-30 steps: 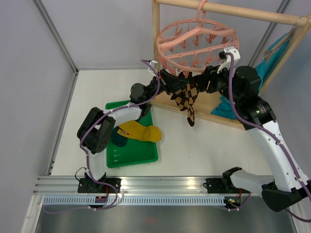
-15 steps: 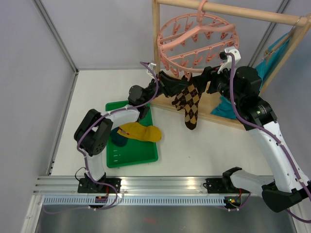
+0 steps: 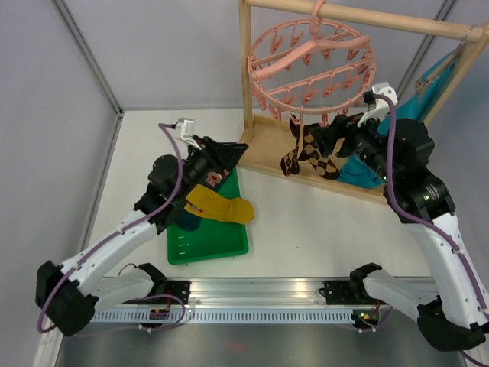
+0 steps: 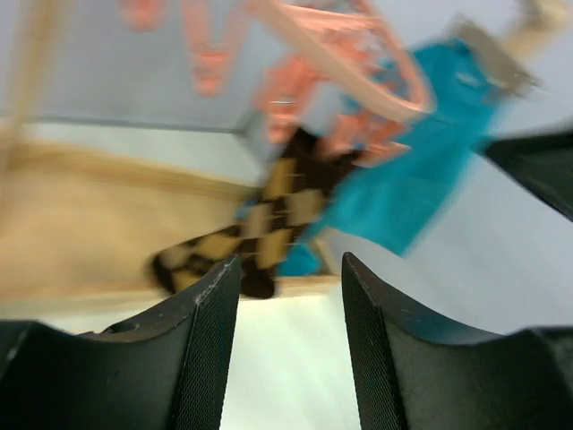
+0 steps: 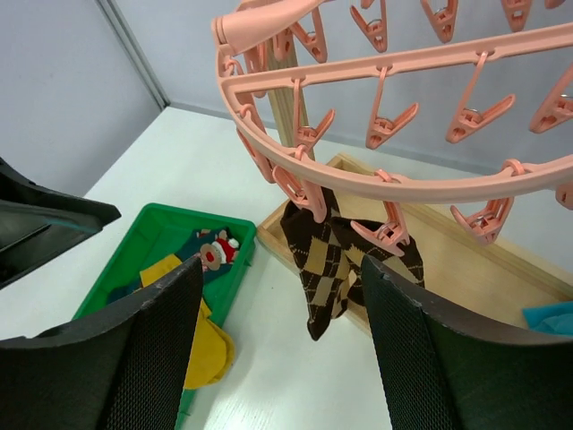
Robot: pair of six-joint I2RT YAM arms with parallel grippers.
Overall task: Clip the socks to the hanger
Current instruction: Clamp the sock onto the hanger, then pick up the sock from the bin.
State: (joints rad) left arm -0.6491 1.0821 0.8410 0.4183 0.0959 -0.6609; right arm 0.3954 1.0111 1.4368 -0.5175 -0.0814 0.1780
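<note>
The pink hanger [image 3: 309, 65] hangs from the wooden rack's top bar. One brown-and-tan argyle sock dangles from its front clips, and it shows in the right wrist view [image 5: 327, 260], gripped by pink clips. My left gripper [image 3: 229, 153] is open and empty, a little to the left of it, over the green tray's far end. In the left wrist view that gripper [image 4: 291, 305] looks at the argyle sock [image 4: 269, 224], blurred. My right gripper [image 3: 334, 138] is open and empty just right of the sock; from its own view [image 5: 282, 269] it hangs beyond its fingertips.
A green tray [image 3: 225, 246] holds a mustard-yellow sock [image 3: 221, 206] and a dark teal sock with a red-white figure [image 5: 215, 251]. The wooden rack's post [image 3: 246, 76] and base [image 3: 267, 157] stand behind. A large teal cloth [image 3: 359, 172] hangs at the right.
Both grippers have opened and let go of the argyle sock, which now hangs from the clips. The left arm pulled back to the left; the right gripper drew back to the right.
</note>
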